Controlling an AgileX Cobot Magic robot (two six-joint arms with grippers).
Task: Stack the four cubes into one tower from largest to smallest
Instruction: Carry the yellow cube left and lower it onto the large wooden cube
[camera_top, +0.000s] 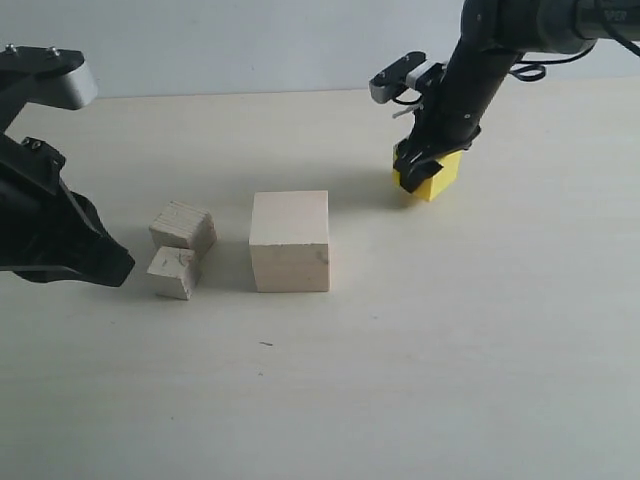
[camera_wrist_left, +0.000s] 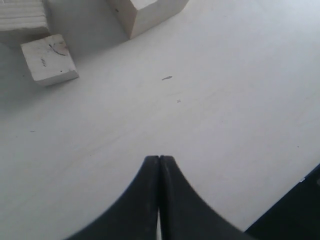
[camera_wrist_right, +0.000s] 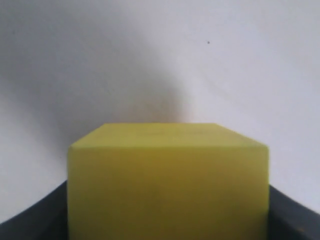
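The large pale wood cube (camera_top: 290, 240) (camera_wrist_left: 150, 12) stands mid-table. To its left sit the striped-grain cube (camera_top: 183, 225) (camera_wrist_left: 22, 20) and, just in front of it and touching, the small chipped cube (camera_top: 172, 273) (camera_wrist_left: 49, 58). The yellow cube (camera_top: 440, 175) (camera_wrist_right: 167, 180) is held just off the table at the back right. My right gripper (camera_top: 420, 165) is down on it, with dark fingers (camera_wrist_right: 40, 220) tight against both of its sides. My left gripper (camera_top: 115, 265) (camera_wrist_left: 159, 159) is shut and empty, raised at the left, beside the small cube. No cube is on another.
The pale tabletop (camera_top: 450, 350) stretches bare in front of and to the right of the cubes. A small dark speck (camera_top: 265, 344) lies in front of the large cube. The table's edge (camera_wrist_left: 285, 200) shows in the left wrist view.
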